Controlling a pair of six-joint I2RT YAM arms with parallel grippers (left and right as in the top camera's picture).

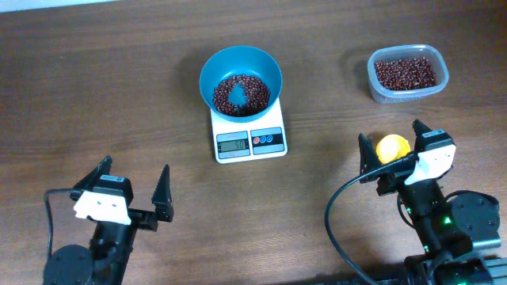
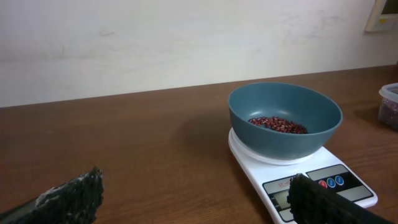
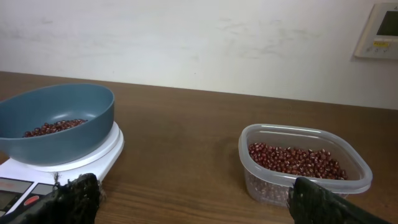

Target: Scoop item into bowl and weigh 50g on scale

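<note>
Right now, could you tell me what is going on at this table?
The teal bowl sits on the white scale with red-brown beans in it; more lie in the clear tub. Neither arm grips anything: the left gripper is open and empty, the right gripper open too, with the yellow scoop showing loose between its fingers. The display reads roughly 50.

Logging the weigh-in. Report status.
Left gripper open, empty. Right gripper open over yellow scoop. Bowl with beans on scale. Nothing blocking.
</note>
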